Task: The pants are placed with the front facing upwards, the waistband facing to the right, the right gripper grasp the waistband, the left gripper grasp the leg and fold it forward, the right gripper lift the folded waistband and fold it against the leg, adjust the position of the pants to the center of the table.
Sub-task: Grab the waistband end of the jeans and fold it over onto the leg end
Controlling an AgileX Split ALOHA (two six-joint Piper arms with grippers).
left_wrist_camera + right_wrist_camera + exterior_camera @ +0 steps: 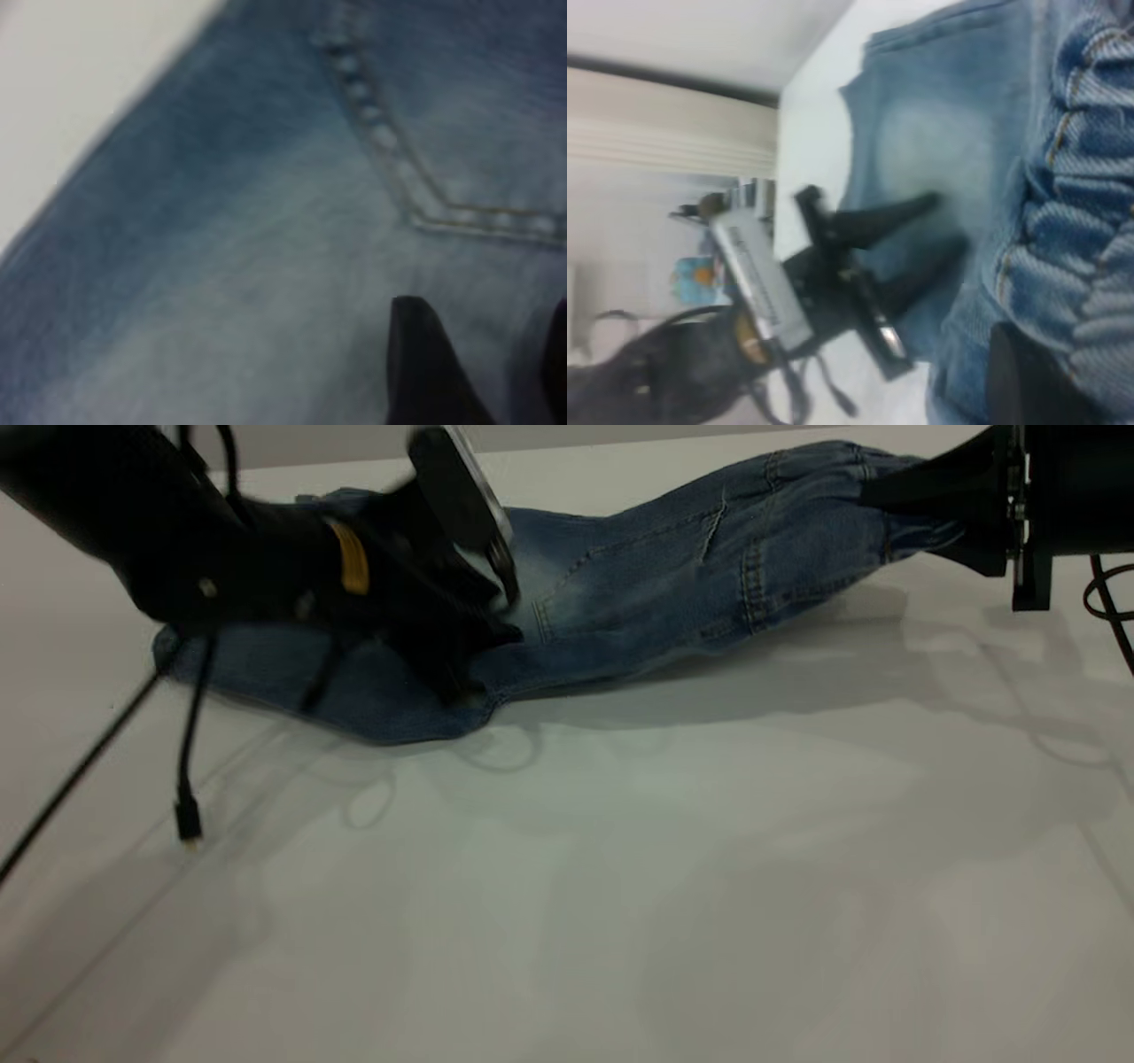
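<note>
Pants (620,593) of blue denim lie stretched across the far half of the table (673,886), legs to the left and the waistband (886,505) raised off the surface at the far right. From outside, the right gripper (873,500) has its black fingers closed on that gathered band, while the right wrist camera shows the puckered gathers and tan stitching close up. That same camera looks across to the left gripper (943,226), its two fingers spread apart over the pale faded patch on a leg; the outside camera shows those fingertips against the denim. The left wrist camera sees denim, a stitched pocket corner, two dark fingertips and some white table. Black cables (186,762) dangle at the left. No readable writing shows.
</note>
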